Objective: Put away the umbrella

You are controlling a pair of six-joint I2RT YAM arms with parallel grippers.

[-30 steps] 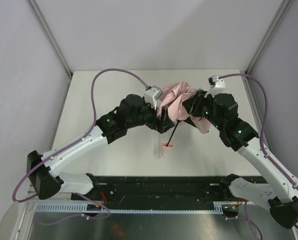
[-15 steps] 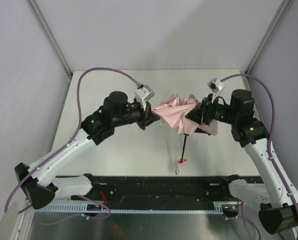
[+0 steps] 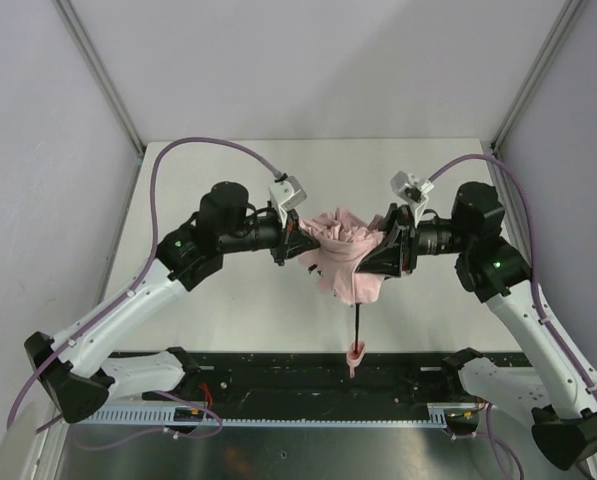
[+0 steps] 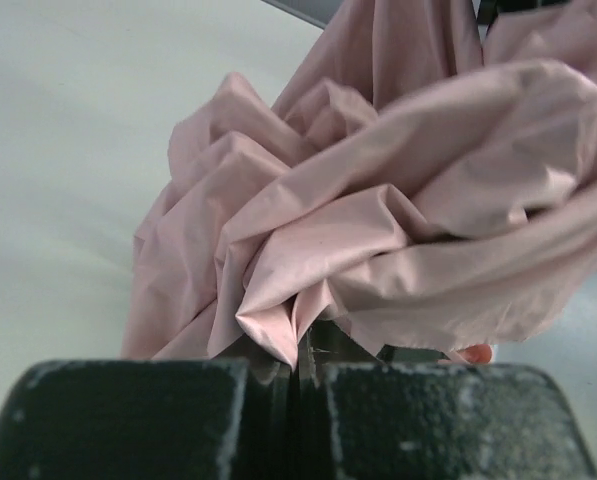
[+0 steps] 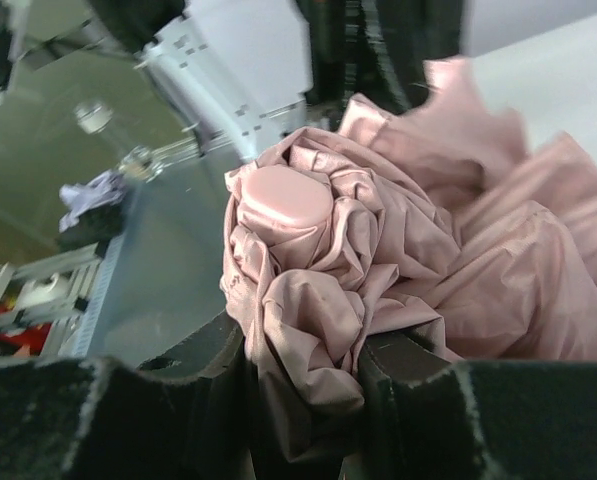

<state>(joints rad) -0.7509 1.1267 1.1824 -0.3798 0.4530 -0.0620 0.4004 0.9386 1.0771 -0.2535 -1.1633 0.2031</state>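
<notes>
Over the middle of the worktop (image 3: 228,300), we hold the umbrella (image 3: 346,262) by its canopy, left fingers (image 4: 128,420) clenched on one fold and right fingers (image 5: 498,420) on another, now drawn closer together than a moment ago, so the fabric bunches, which suits folding it away.

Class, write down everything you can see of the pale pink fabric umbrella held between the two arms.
The pale pink fabric folding umbrella is collapsed, its canopy crumpled in loose folds. A thin black metal shaft runs from the bundle toward the near edge, ending in a small pink handle. A smooth pink cap shows amid the folds. The left gripper pinches fabric on one side, the right gripper clamps a wad on the other; it seems held off the white table.
</notes>
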